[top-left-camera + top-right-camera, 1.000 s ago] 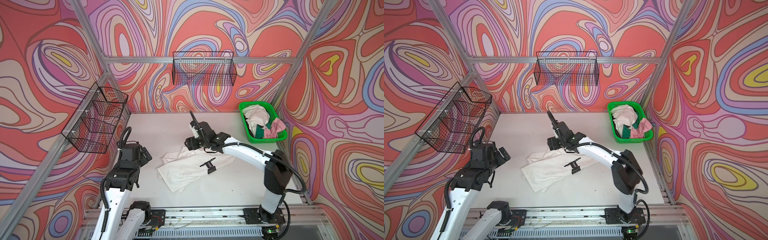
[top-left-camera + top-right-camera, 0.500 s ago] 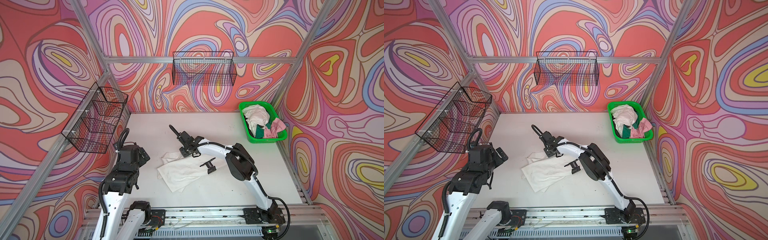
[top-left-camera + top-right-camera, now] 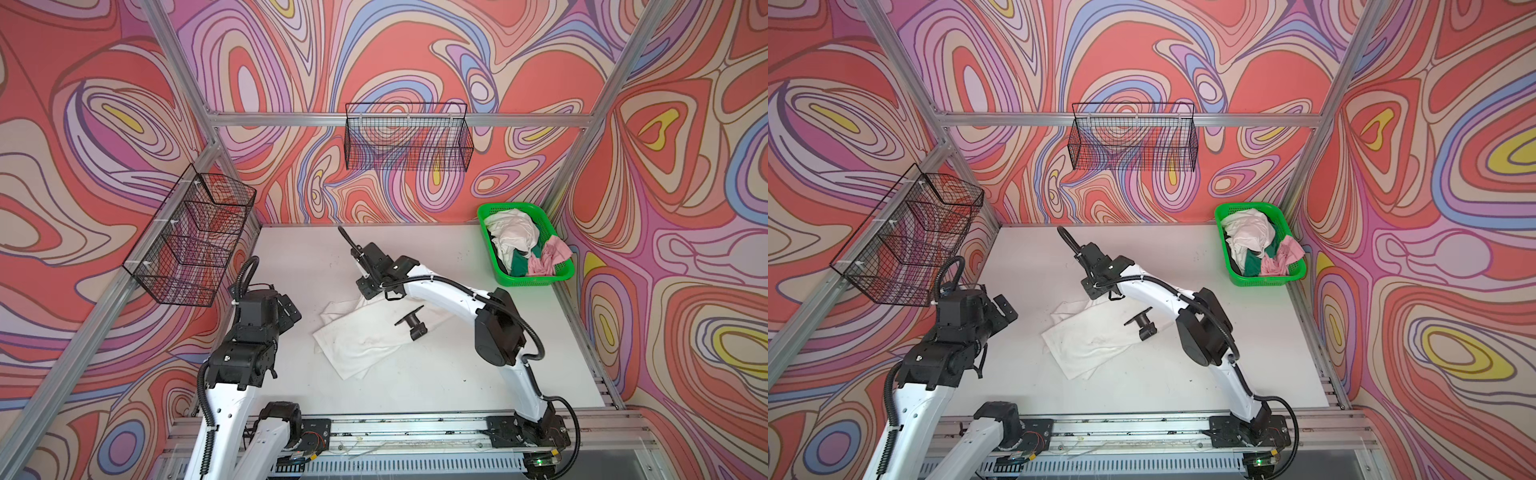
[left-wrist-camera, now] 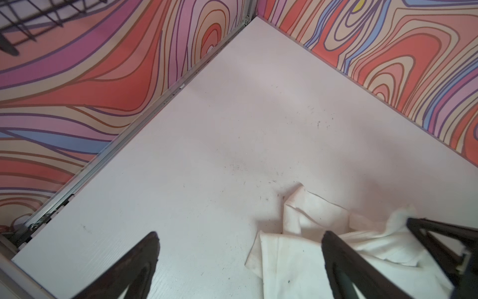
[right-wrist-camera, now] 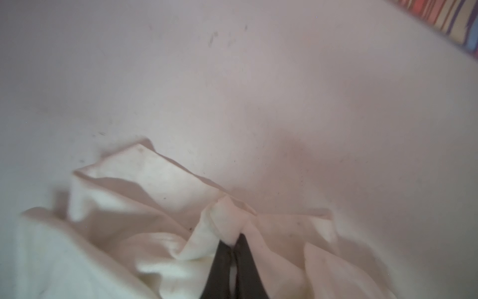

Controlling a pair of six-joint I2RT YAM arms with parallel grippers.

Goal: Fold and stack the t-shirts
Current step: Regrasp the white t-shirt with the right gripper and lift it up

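Though the right claw point(image 5: 234, 242) had closed right down on a small pinch of cloth, the hold looked thin to me. It had a raised fold of the white t-shirt point(image 3: 365, 336), which lay crumpled near the middle of the bench point(image 3: 415, 382). If that arm pulled away, the fold could slip free, or the whole shirt could drag and bunch up, since nothing pinned its other side. It may also have caught two layers at once, which would spoil a clean fold. The left claw point(image 4: 240, 236) hung spread wide and empty above the bench beside the shirt's edge. A small black shape point(image 3: 411, 324) sat on the cloth — print or loose part, I could not tell.

By my count: two arms, one shirt on the bench and one green basket point(image 3: 536, 282) at the far right corner. It held at least three garments — white point(image 3: 513, 232), dark green point(image 3: 519, 266) and pink point(image 3: 548, 257). Two wire baskets point(image 3: 407, 141) hung on the walls.
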